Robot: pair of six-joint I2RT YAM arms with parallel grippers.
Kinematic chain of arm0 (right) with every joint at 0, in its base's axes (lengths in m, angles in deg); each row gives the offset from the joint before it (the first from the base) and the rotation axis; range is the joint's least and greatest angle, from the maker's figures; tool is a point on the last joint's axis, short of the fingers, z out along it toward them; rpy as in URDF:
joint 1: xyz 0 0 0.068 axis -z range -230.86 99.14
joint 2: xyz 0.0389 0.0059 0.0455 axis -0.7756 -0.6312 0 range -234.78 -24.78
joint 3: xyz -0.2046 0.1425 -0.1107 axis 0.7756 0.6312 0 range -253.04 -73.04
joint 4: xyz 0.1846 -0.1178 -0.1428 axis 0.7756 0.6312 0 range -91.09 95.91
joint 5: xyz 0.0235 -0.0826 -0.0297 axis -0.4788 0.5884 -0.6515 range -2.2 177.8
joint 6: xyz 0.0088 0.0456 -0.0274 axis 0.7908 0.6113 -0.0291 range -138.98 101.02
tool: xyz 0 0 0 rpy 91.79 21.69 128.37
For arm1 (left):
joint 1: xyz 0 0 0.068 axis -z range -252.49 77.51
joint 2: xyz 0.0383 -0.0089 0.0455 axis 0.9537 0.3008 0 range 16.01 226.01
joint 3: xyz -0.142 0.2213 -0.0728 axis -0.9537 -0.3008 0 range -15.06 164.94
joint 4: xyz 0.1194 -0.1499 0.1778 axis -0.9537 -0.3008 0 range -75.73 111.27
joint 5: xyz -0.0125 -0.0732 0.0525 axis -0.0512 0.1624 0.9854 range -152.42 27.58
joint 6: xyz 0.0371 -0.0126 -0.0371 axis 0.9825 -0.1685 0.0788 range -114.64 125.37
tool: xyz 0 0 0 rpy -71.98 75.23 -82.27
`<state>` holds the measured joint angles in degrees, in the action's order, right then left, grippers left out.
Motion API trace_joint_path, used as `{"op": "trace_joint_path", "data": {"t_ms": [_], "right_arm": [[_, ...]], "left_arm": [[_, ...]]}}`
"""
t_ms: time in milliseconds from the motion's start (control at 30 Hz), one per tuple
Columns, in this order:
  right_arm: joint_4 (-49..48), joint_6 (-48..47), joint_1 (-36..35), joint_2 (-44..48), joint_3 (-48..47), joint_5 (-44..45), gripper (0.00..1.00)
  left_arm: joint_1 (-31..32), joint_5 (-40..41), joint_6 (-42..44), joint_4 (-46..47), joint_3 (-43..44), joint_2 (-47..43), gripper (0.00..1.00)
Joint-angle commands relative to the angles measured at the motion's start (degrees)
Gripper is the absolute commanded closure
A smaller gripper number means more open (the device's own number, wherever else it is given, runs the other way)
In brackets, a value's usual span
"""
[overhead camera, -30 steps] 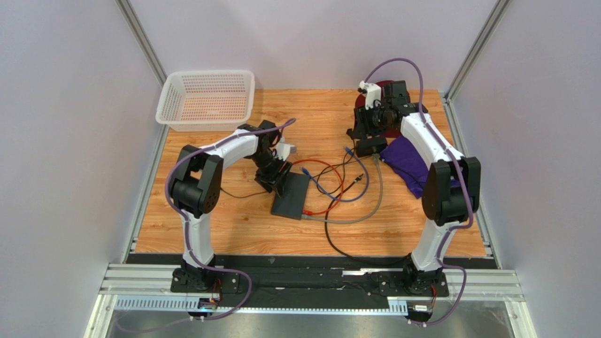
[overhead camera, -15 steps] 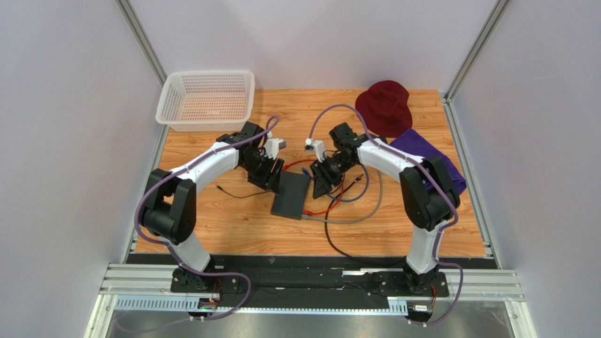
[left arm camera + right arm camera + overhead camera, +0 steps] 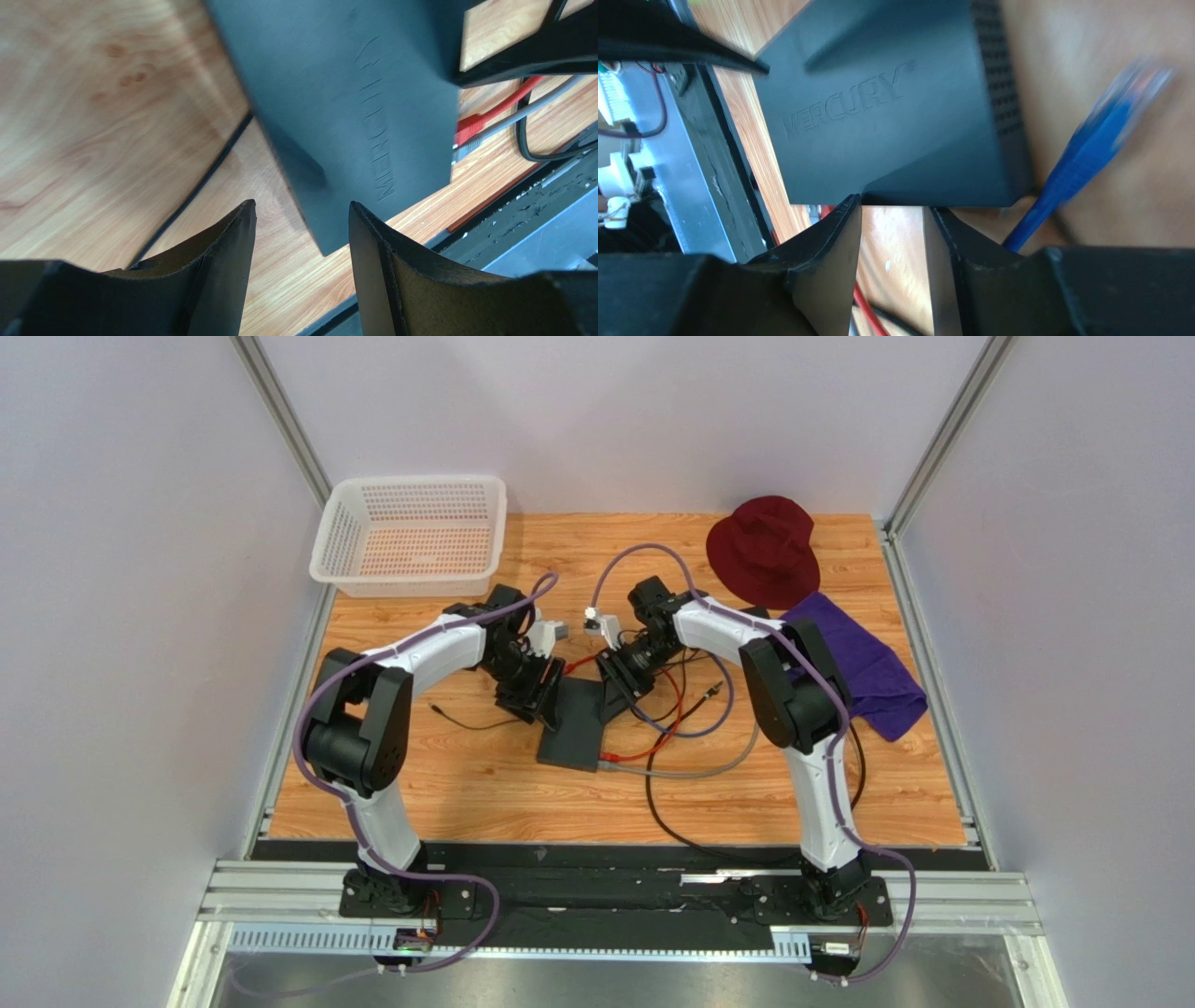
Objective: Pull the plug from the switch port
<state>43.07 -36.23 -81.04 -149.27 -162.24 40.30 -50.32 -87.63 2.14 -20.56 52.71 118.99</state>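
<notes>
The switch [image 3: 579,728] is a flat dark grey box lying mid-table. A red plug [image 3: 613,756] and a grey plug [image 3: 627,769] sit at its near right edge, where the port sockets themselves are hidden. In the left wrist view the red plug [image 3: 469,128] meets the box [image 3: 351,91] at its edge. My left gripper [image 3: 540,697] [image 3: 300,204] hangs open at the box's far left corner, holding nothing. My right gripper [image 3: 612,693] [image 3: 892,204] is open at the far right corner of the box [image 3: 892,119], beside a loose blue plug [image 3: 1081,164].
A white basket [image 3: 414,532] stands at the back left. A maroon hat [image 3: 765,546] and a purple cloth [image 3: 856,665] lie at the back right. Red, blue, grey and black cables [image 3: 673,819] tangle right of the switch. A thin black cable [image 3: 470,721] runs left.
My right arm swung from the back right by the hat over to the switch's far right corner, and its jaws narrowed a little. My left gripper stayed at the switch's left corner.
</notes>
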Motion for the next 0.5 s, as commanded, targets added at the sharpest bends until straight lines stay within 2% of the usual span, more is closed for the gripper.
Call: {"op": "trace_joint_path", "data": {"t_ms": [0, 133, 267, 467], "right_arm": [[-1.27, 1.52, -1.2, -5.05, -10.97, -5.23, 0.59], [-1.27, 1.61, -1.03, -4.55, -12.83, -4.61, 0.57], [-0.13, 0.39, -0.32, -1.64, -8.89, -8.82, 0.49], [8.48, -4.62, -0.59, -3.74, -8.17, -11.38, 0.47]], "left_arm": [[-1.87, 1.74, -0.2, -1.68, 4.21, -1.99, 0.4], [-3.19, 1.39, 0.14, -3.52, 5.62, -4.54, 0.4], [-3.19, 0.17, 0.5, -3.27, 3.61, -3.93, 0.4], [-3.19, -0.89, -0.56, -1.68, 1.49, -0.42, 0.46]]}}
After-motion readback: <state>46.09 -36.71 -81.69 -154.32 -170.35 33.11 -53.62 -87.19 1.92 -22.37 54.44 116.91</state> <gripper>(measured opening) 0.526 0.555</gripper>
